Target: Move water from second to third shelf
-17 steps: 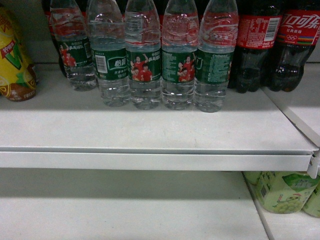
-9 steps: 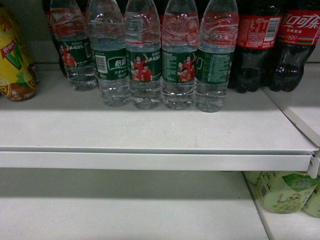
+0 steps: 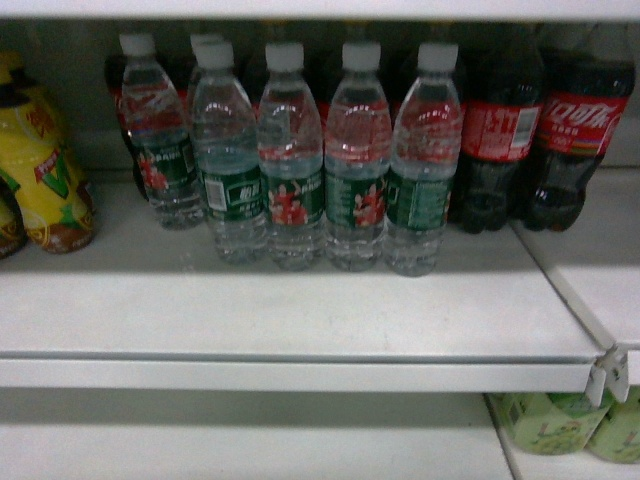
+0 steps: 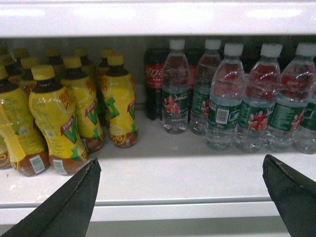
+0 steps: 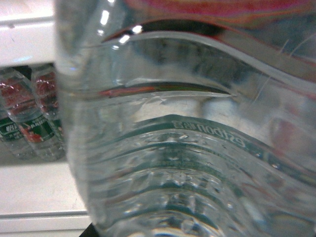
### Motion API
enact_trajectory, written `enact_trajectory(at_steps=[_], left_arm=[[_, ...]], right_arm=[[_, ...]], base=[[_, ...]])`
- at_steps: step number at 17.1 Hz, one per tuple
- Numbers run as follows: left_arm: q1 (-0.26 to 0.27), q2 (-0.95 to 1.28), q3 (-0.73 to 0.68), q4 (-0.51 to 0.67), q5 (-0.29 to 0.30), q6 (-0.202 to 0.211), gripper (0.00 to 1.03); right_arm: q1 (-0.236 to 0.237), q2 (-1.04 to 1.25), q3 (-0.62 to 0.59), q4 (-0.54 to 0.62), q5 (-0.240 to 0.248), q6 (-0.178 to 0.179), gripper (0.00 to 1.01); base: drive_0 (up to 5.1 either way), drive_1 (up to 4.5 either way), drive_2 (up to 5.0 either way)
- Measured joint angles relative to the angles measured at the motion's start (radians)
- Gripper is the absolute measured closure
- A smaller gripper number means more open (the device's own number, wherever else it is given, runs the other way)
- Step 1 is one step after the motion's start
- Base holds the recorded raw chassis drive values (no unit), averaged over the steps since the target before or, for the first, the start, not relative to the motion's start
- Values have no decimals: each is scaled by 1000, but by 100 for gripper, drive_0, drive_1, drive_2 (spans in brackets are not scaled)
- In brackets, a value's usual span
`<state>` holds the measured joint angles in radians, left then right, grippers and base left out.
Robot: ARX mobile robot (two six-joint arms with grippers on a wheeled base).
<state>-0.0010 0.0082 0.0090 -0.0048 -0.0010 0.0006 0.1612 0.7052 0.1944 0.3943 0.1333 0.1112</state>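
Right wrist view fills with a water bottle (image 5: 187,138), apparently held, though those jaws are hidden so I cannot tell; left gripper (image 4: 180,190) gapes wide before the shelf (image 4: 173,173); lower it upright, clearing the lip

cola bottles (image 3: 570,135): white Chinese Coca-Cola script on red label | water bottles (image 3: 228,190): white barcode on green label

The white shelf (image 3: 300,320) carried water bottles (image 3: 355,160) in a row, yellow-labelled drink bottles (image 3: 45,170) left, cola bottles (image 3: 540,140) right.
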Motion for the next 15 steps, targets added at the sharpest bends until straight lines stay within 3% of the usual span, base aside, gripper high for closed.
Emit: enact_trajectory(at_steps=[13,15], left_arm=[[0,0,0,5,2,0,5],[0,0,0,1,2,0,5]], right_arm=[[0,0,1,7,0,0,60],[0,-1,1,3,0,-1,60]], base=[[0,0,0],[-435,211,211]])
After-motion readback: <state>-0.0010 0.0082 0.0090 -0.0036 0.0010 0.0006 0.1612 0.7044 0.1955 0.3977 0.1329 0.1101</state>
